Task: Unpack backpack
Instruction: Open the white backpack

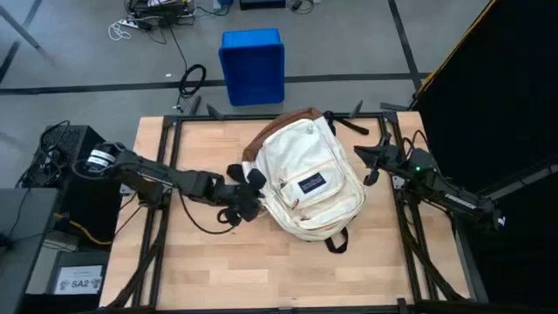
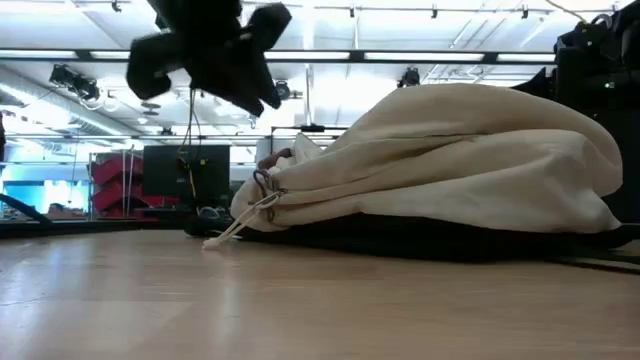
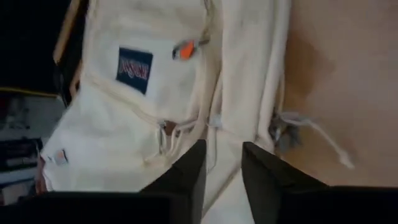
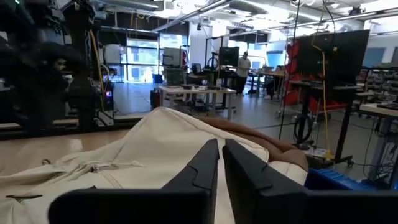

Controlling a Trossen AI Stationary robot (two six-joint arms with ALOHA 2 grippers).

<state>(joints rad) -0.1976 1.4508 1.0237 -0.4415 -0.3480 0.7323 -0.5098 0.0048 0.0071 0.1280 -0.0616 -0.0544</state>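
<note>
The cream-white backpack (image 1: 309,179) lies flat on its back in the middle of the table. Its front pocket with the dark logo patch (image 1: 311,184) faces up, and its brown base (image 1: 283,122) points to the far edge. My left gripper (image 1: 248,194) hovers open above the backpack's left edge, clear of the table in the low view (image 2: 215,50). In its wrist view the fingers stand over the cream fabric (image 3: 155,124) near a zipper cord (image 3: 311,130). My right gripper (image 1: 373,161) waits shut beside the backpack's right side, touching nothing that I can see.
A blue crate (image 1: 253,65) stands on the floor beyond the table's far edge. Dark straps stick out at the backpack's near end (image 1: 337,242) and far right (image 1: 349,122). Bare wood (image 1: 253,270) lies along the near edge.
</note>
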